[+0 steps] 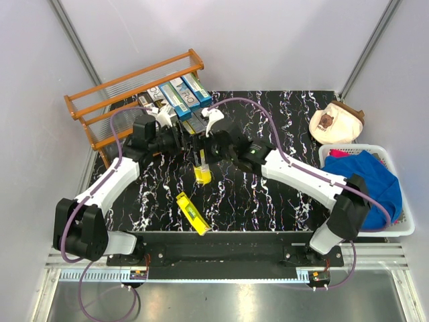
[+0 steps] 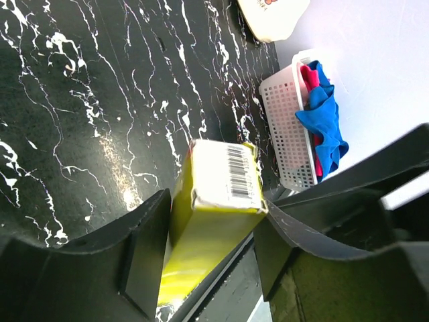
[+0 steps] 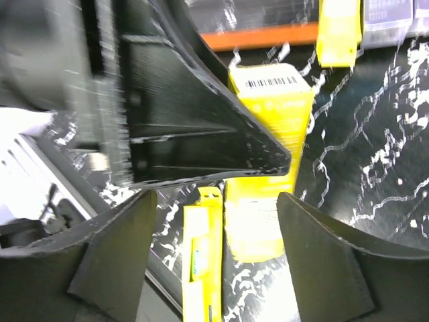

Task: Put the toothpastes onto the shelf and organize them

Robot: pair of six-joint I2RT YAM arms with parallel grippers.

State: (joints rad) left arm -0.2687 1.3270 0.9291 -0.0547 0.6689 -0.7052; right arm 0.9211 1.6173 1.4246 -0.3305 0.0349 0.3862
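My left claw (image 2: 213,209) grips the yellow toothpaste carton (image 2: 218,178) at its barcode end, my right claw (image 3: 216,198) gapes around it, letting go as left closes, shelf (image 1: 134,75) just beyond both claws.

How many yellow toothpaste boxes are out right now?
3 yellow toothpaste cartons: one clamped in the left gripper; one lying flat on the table toward its near edge; one by the shelf. The arms may hide more.
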